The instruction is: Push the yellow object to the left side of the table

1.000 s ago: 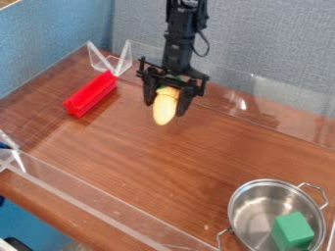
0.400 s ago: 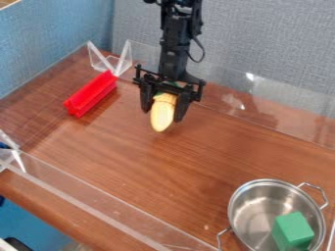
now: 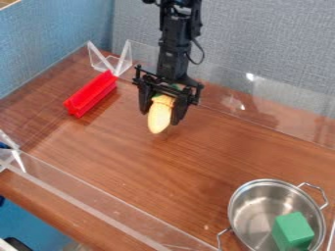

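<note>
— Where is the yellow object sitting?
— It's held up off the table in the gripper, whose jaws are staying closed at its upper end.
— And the push?
— Looks unfinished: the red block is resting farther left, so leftward travel is remaining.

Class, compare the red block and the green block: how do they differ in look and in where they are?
The red block is long and narrow, while the green block is short and chunky, like a cube. The red block lies on the wooden table; the green block sits inside the metal pot. Both are single-coloured, and the gripper holds neither.
</note>
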Robot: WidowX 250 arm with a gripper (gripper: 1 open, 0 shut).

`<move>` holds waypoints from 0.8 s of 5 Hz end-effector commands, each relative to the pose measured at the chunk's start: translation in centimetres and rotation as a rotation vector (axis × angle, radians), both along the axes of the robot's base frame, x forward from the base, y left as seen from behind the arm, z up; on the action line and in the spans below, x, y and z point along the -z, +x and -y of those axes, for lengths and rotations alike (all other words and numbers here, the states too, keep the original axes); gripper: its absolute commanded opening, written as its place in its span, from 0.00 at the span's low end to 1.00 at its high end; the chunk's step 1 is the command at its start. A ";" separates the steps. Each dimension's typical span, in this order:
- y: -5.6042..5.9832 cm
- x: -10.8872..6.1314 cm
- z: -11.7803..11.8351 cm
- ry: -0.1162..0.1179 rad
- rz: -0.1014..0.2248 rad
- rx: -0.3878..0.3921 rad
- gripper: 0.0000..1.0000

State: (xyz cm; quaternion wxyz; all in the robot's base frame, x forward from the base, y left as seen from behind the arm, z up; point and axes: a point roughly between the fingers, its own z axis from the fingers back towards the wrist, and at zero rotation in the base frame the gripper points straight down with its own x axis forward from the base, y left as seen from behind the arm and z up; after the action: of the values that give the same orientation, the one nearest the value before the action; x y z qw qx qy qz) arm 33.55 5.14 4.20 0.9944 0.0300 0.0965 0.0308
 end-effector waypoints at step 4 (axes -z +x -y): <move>1.7 -5.1 -1.0 -0.018 0.110 0.161 0.00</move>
State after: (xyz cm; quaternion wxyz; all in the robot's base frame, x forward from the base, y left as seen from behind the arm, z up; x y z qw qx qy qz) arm 34.45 5.83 5.82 0.9945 0.0178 0.0917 -0.0476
